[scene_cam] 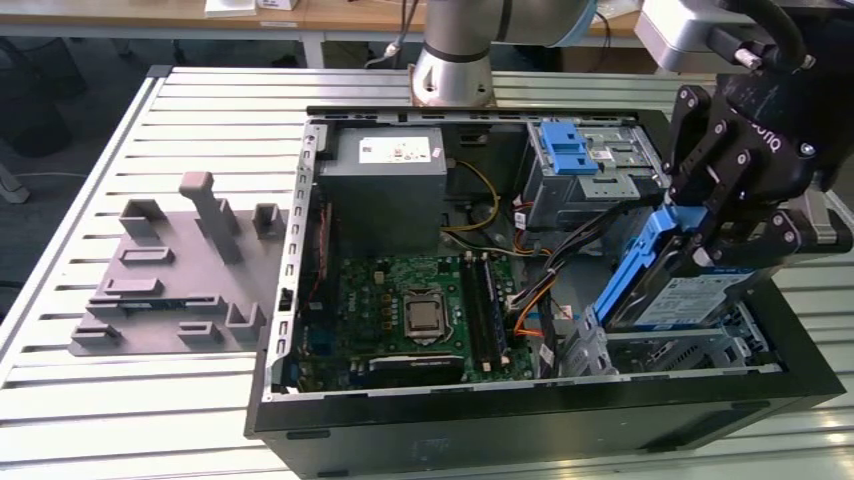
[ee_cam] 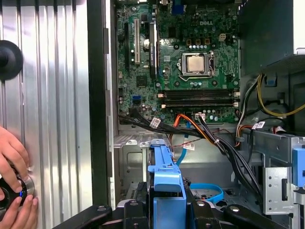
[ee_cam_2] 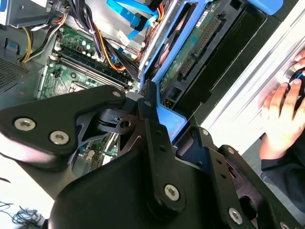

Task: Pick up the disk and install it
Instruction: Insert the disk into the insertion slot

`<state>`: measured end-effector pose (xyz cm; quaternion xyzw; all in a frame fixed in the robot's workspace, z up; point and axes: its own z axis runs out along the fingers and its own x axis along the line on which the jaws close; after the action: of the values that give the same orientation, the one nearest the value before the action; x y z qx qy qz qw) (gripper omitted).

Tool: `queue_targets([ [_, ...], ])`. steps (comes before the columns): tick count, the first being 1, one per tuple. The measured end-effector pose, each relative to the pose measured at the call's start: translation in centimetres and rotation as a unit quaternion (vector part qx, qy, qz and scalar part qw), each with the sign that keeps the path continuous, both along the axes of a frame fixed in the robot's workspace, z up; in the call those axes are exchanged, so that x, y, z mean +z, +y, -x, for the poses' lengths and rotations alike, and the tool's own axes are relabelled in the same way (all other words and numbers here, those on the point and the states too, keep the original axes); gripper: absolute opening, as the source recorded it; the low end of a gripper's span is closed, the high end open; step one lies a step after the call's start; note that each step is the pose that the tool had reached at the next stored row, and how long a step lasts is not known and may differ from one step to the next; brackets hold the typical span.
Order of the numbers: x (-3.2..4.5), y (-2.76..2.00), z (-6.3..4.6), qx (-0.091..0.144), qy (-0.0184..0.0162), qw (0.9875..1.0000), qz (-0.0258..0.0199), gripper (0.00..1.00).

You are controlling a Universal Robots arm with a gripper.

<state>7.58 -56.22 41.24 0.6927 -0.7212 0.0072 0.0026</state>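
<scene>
**Gripper (scene_cam: 722,238) clamped on the disk (scene_cam: 678,297), wrist vertical**

Arm (scene_cam: 454,50) reaches down over the open computer case (scene_cam: 534,398). Disk hangs upright right under me, blue rails along its edges, white-and-blue label showing, lower end near the metal bay (scene_cam: 667,352) beneath.

The arm (scene_cam: 454,45) has a silver-grey tubular body with a pale blue joint cap (scene_cam: 571,22), and a black cable (scene_cam: 785,30) loops over its light grey wrist block (scene_cam: 678,35). The gripper (scene_cam: 731,240) is matte black, built of flat jointed links pinned with silver screws (ee_cam_2: 171,192), and bears white lettering on its body.
</scene>
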Motion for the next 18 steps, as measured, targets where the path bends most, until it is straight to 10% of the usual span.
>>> queue_targets([
  [18, -1.01, 0.0, 0.0, 0.0, 0.0, 1.0, 0.0, 0.36],
])
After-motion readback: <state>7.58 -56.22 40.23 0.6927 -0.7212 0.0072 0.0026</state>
